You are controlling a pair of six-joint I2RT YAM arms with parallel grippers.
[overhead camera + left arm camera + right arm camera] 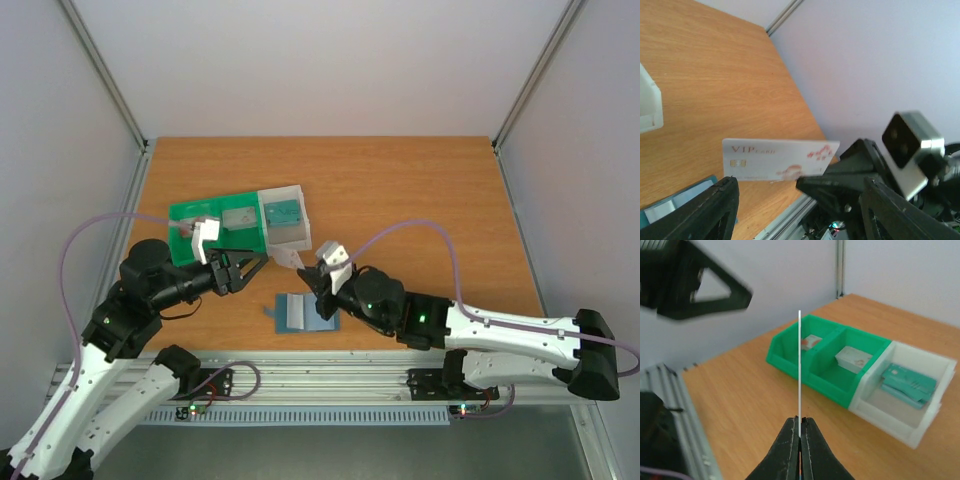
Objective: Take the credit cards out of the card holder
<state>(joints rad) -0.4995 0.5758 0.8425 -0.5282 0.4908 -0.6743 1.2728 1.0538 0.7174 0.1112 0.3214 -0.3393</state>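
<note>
Right gripper [800, 432] pinches a white credit card [799, 365], edge-on to me; beyond it my left gripper [254, 270], blurred, stands spread; card holder [294, 312] beneath is out of view.

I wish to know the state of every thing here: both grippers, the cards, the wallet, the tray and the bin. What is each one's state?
Right gripper: shut on the white VIP plastic card.
White VIP plastic card: out of the holder, held in the air by one edge.
Left gripper: open, empty.
Blue-grey folding card holder: lying open on the table.
Green plastic tray: pale cards in both compartments.
White plastic bin: holds teal cards.
</note>
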